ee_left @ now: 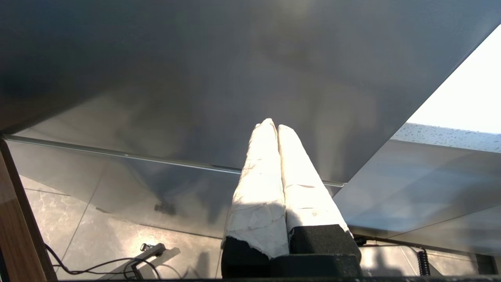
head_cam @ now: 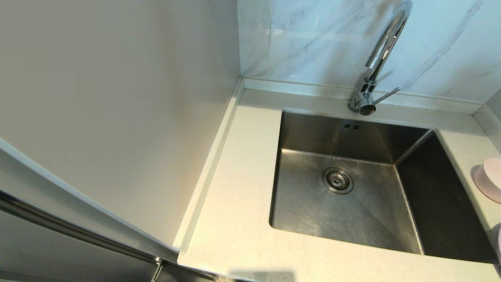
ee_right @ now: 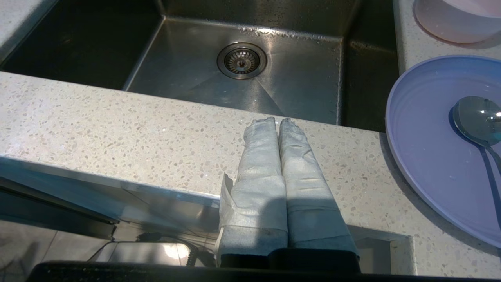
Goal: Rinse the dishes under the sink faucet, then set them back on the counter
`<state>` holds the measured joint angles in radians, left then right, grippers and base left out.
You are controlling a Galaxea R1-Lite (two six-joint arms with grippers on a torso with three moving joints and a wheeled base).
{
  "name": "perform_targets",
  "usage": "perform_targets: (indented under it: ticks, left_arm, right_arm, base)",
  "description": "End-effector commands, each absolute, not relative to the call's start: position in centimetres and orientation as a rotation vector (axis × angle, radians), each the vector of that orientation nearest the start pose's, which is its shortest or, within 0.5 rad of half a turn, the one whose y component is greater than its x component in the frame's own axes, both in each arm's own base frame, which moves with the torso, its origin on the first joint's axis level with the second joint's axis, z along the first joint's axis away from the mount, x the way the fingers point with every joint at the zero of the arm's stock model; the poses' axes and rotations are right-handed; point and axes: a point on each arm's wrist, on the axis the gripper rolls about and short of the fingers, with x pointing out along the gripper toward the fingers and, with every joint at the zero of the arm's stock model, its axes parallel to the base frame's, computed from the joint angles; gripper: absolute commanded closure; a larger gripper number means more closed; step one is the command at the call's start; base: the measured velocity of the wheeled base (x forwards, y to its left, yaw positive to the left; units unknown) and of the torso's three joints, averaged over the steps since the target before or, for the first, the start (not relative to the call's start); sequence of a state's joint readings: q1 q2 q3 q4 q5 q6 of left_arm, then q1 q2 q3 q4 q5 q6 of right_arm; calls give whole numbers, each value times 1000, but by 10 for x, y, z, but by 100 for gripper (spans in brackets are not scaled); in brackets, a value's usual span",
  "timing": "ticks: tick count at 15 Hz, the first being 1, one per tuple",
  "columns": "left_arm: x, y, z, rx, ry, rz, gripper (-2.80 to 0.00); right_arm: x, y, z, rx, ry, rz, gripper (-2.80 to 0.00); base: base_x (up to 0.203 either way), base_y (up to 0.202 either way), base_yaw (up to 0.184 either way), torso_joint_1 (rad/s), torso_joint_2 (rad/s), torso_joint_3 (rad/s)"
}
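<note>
The steel sink [head_cam: 442,219] lies wet and bare, drain strainer [head_cam: 337,180] in its floor. Behind it stands the chrome faucet [head_cam: 381,51]. On the speckled counter [head_cam: 235,203] right of the basin sits the pale pink bowl [head_cam: 491,178] [ee_right: 458,19], and nearer me the lilac plate [ee_right: 426,149] with a metal spoon [ee_right: 475,117] lying on it. My right gripper [ee_right: 277,120] is shut and holds nothing, hovering over the counter's front strip, left of the plate. Neither arm shows in the head view. My left gripper [ee_left: 273,126] is shut and holds nothing, low in front of a grey cabinet panel.
A plain white wall panel [head_cam: 117,98] bounds the counter on the left. Marble-veined tiles [head_cam: 313,39] rise behind the faucet. In the left wrist view, cables [ee_left: 98,266] lie on the tiled floor below the cabinet.
</note>
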<state>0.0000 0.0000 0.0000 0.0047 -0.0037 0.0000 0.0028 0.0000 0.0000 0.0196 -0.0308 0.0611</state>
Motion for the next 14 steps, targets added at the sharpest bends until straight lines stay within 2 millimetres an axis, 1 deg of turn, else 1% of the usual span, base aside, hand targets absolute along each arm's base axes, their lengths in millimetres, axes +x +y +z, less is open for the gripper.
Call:
perform_targets:
  ticks: [1, 14]
  left_arm:
    - [-23, 0, 75, 0, 5, -4, 0]
    - [-23, 0, 75, 0, 5, -3, 0]
  right_arm:
    - [-22, -1, 71, 61, 31, -29, 0]
    - [-22, -1, 71, 61, 31, -29, 0]
  base:
    - [0, 0, 0, 0, 0, 0]
    - [0, 0, 0, 0, 0, 0]
